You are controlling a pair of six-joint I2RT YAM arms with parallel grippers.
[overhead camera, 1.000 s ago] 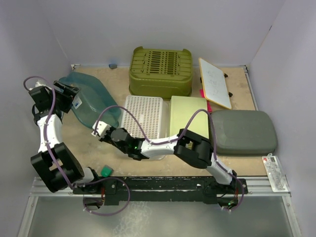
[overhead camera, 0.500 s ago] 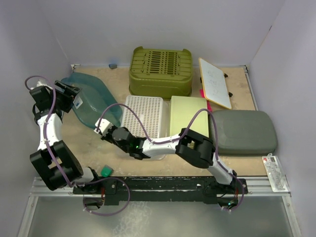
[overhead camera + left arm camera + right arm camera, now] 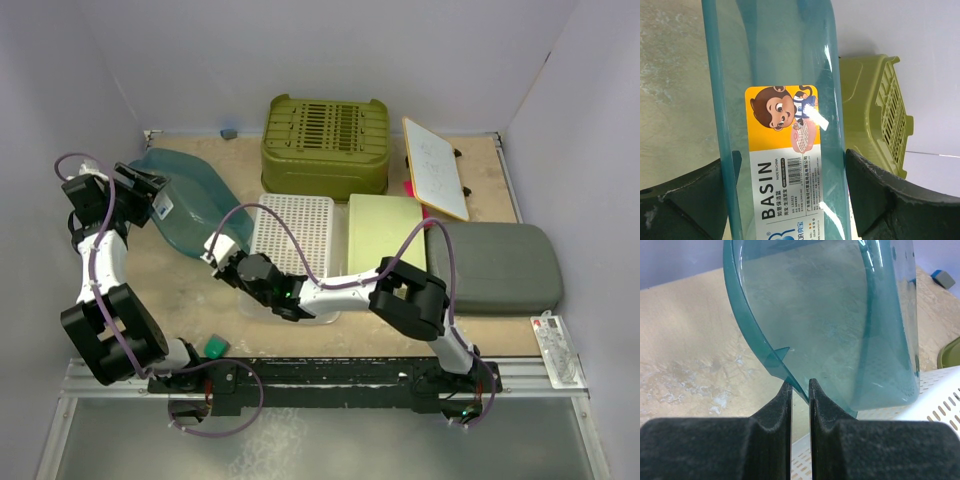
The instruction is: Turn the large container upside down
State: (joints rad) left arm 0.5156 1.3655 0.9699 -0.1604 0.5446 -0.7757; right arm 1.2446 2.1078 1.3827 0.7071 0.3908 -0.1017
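We judge the basin (image 3: 185, 205) only half turned, not yet upside down: the right gripper (image 3: 800, 385) pinches its rim, the left gripper (image 3: 787, 160) is spread wide astride it.

Your work surface is a table (image 3: 170, 285) with a pale tan, mottled top. In the right wrist view the same top shows whitish, scuffed patches. Plain white walls enclose it on three sides: the back wall (image 3: 330, 50) across the top of the frame, the left wall (image 3: 40, 110) and the right wall (image 3: 600, 140) at the sides. A metal rail (image 3: 540, 372) runs along the table's near edge at the bottom, with a grey panel (image 3: 330, 445) below it. Lighting is even and soft, and shadows are faint.
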